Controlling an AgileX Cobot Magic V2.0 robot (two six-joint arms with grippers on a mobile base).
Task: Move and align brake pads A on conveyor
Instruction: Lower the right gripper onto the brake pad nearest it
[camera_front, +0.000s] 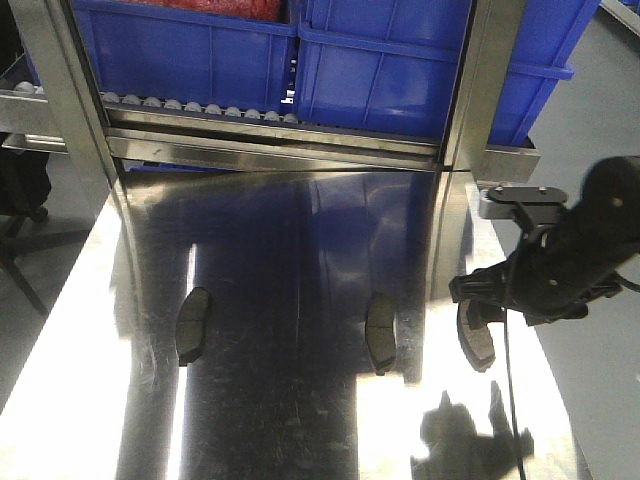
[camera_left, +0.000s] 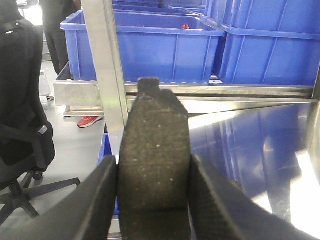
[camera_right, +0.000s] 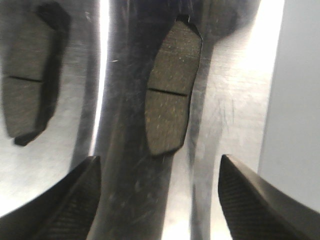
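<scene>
- The left gripper (camera_left: 154, 167) is squeezed tight on the held pad (camera_left: 155, 135). This pad stands up on its end between the two black fingers (camera_left: 100, 200).
- The held pad is dark grey-brown, rough and speckled. It has rounded sides and a small square tab on top.
- The right gripper (camera_right: 160, 165) has its fingers wide apart. They are black with a fine bumpy skin. It hangs over the third pad (camera_front: 478, 338).
- The roller row (camera_front: 200, 108) is a line of small round metal rollers at the far end of the steel table (camera_front: 280, 250).
- The first pad (camera_front: 193, 325) lies flat on the table, straight in front of the roller row and well apart from it.
- The second pad (camera_front: 381, 333) lies flat too, just as far out from the roller row, but past its right end.
- The third pad lies further past that end.
- All three are long, flat and a bit curved. The wrist view shows a thin line cut across the middle of the second and third.
- The table is shiny and scratched, like a mirror. Blue and white light shows in it.
- Behind the roller row sit big blue bins (camera_front: 200, 50) made of plastic. One has red things in it.
- Steel posts (camera_left: 107, 75) stand up beside the bins.
- Off past the roller row's left end are a black office chair (camera_left: 25, 125), a grey floor (camera_left: 75, 160) and a person (camera_left: 57, 25) standing.
</scene>
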